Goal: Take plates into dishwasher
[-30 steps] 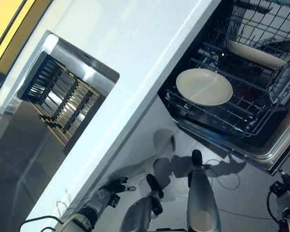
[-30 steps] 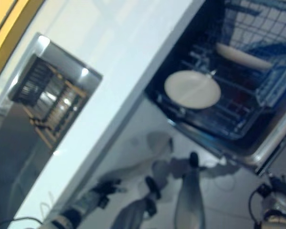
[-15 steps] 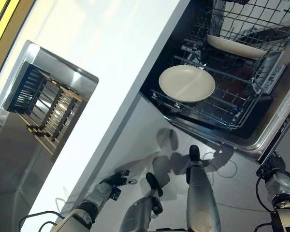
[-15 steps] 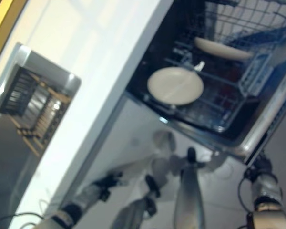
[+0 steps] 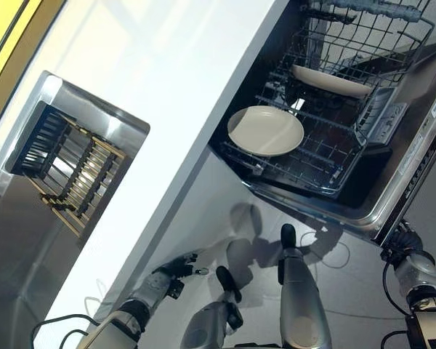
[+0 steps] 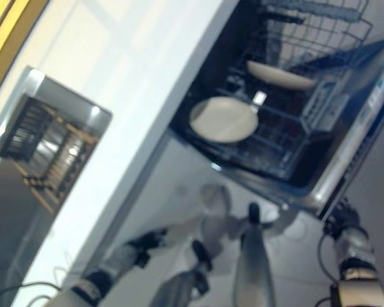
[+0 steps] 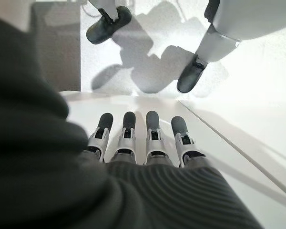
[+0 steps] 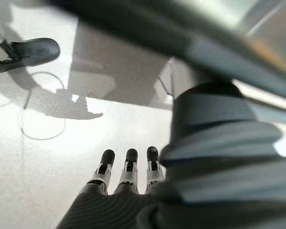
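A round cream plate lies flat in the pulled-out lower rack of the open dishwasher. A second cream plate leans further back in the same rack. My left hand hangs low beside the white counter front, well away from the dishwasher. Its fingers are straight and hold nothing. My right hand hangs low by the outer edge of the open dishwasher door. Its fingers are straight and empty over the floor.
A white counter runs across the view. A steel sink at the left holds a dark dish rack with wooden bars. An upper wire basket shows above the lower rack.
The whole picture has shifted, so the camera has moved. The two plates stay where they were in the rack. Both hands stay low and empty.
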Motion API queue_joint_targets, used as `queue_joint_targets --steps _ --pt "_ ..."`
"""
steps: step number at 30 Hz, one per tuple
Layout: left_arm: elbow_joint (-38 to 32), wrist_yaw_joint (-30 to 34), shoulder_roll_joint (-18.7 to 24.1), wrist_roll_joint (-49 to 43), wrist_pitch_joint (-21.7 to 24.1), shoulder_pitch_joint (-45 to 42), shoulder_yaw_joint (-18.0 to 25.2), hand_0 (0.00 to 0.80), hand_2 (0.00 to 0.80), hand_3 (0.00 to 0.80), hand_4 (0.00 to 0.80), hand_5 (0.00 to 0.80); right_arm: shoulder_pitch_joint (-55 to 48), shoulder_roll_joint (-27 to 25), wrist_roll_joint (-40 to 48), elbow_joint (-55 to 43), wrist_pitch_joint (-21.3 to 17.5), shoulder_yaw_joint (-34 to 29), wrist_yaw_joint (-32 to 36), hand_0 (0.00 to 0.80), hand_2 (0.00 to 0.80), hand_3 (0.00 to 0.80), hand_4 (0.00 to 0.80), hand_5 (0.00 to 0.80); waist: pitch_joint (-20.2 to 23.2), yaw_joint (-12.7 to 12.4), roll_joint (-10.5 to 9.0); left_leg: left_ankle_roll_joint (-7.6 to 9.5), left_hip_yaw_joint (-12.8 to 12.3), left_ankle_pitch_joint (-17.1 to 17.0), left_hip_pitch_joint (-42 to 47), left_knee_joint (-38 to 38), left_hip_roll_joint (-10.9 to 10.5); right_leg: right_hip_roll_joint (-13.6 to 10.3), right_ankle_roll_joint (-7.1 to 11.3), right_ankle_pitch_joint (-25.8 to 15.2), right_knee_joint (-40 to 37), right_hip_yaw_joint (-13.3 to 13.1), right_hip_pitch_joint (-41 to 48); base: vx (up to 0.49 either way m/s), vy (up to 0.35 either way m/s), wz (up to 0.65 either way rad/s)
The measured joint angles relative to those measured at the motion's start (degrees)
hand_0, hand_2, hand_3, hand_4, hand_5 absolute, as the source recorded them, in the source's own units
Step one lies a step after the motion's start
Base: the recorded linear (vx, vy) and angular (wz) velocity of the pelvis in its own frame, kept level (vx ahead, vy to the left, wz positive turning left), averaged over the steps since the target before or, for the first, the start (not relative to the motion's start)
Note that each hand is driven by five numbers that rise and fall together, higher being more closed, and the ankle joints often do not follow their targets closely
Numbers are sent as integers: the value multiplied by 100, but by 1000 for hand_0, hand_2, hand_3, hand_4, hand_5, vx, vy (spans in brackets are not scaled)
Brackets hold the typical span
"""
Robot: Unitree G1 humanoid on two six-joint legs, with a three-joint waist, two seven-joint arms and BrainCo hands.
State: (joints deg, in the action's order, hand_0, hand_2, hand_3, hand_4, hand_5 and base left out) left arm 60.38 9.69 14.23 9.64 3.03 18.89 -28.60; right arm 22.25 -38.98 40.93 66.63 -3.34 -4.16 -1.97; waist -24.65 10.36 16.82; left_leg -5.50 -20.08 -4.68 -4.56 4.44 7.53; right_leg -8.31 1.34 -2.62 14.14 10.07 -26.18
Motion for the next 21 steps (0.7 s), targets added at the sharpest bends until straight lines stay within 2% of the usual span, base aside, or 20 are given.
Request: queue_joint_targets --steps 9,13,18,21 --pt "-14 6 -40 -1 9 -23 -170 0 0 0 0 0 -75 3 270 235 140 -263 -236 0 0 0 0 0 0 -5 0 3 28 -4 -1 -1 6 -4 9 -9 4 -6 34 15 -15 8" --pt "-21 21 -70 -18 6 -61 -171 0 0 0 0 0 -203 6 466 235 131 -415 -176 0 0 0 0 0 0 -12 0 2 65 -7 -9 6 -3 -5 -56 -54 -7 -15 37 3 -20 9" --pt "-81 32 -74 -116 2 -113 -171 0 0 0 0 0 -271 19 900 204 136 -418 -10 0 0 0 0 0 0 -12 -1 2 64 -6 -8 34 -13 -2 -56 -55 -39 -16 37 0 0 0" --pt "-82 36 -78 -118 7 -115 -174 0 0 0 0 0 -260 27 1535 208 215 -571 -5 0 0 0 0 0 -1 -9 -1 1 53 -5 -9 37 -24 -4 -52 -57 -57 -26 37 0 0 0"
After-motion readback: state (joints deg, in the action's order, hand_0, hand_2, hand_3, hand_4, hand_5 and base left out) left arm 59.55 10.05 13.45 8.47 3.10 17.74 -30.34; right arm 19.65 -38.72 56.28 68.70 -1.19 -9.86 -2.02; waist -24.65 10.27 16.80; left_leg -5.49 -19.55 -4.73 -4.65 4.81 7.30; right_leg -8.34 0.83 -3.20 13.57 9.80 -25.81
